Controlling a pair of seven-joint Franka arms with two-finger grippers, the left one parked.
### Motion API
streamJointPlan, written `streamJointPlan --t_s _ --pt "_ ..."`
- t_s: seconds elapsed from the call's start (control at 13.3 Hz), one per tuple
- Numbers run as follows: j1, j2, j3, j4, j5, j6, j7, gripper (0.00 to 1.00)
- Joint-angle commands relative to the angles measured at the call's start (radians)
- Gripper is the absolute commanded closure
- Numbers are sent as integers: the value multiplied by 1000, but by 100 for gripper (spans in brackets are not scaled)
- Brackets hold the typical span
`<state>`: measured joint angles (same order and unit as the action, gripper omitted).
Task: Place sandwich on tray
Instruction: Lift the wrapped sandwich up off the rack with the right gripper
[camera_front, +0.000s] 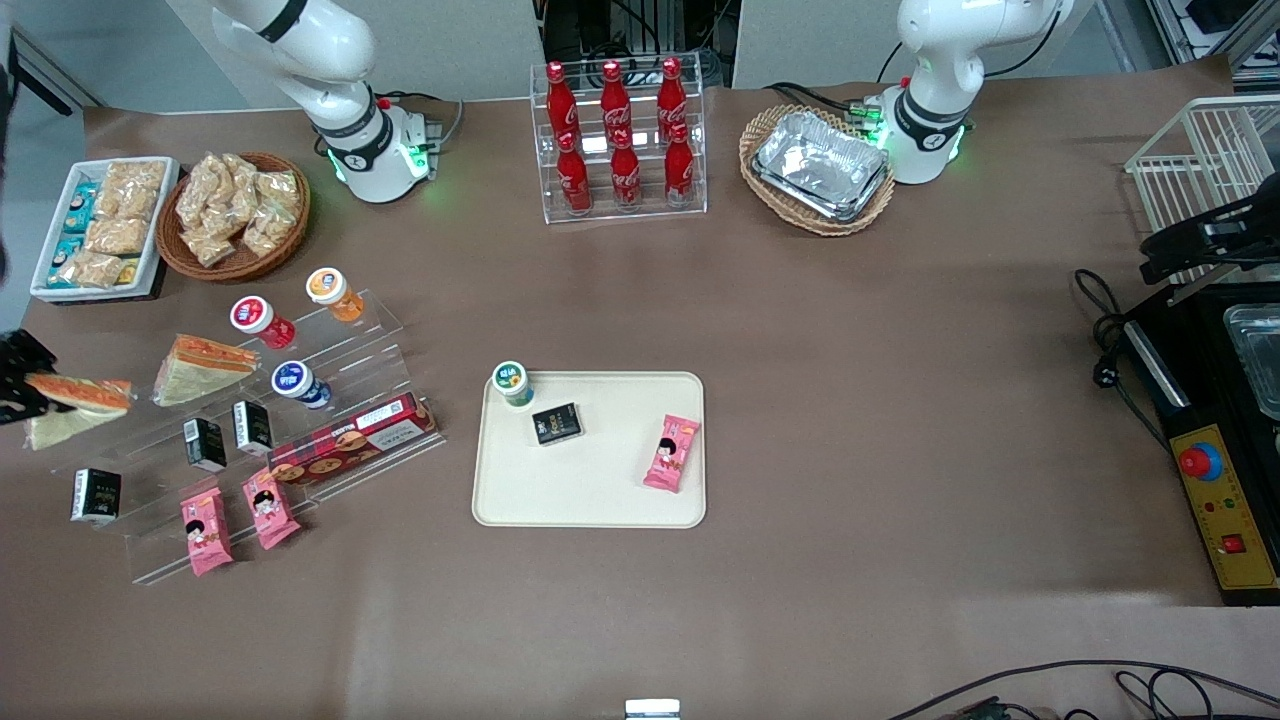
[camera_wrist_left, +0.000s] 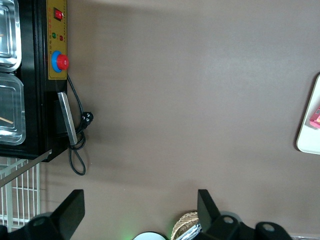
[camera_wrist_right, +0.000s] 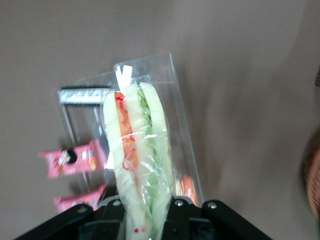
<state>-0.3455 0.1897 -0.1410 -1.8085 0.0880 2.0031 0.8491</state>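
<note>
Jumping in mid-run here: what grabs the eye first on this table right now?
The gripper at the working arm's end of the table is shut on the sandwich, beside its twin on the clear stepped rack. At the table's middle, the cream tray holds a cup, a black box and a pink pack. The red cola bottles stand farther from the front camera.

A robot lab staged as a snack shop: arm bases bolted to a brown-covered table (camera_front: 850, 400), cola rack (camera_front: 618, 140), acrylic display steps (camera_front: 300, 420).
</note>
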Motion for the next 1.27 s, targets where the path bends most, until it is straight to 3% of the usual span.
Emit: streamJointPlan --t_s 0.0,0.6,0.82,0.97,1.2 --pt "2 -41 41 132 27 -216 -9 79" --pt "51 -113 289 175 29 -392 394 79" --pt "60 -111 398 190 93 -388 578 79" --pt "80 -99 492 190 95 -359 701 79" --pt "228 -53 521 189 81 -217 919 79"
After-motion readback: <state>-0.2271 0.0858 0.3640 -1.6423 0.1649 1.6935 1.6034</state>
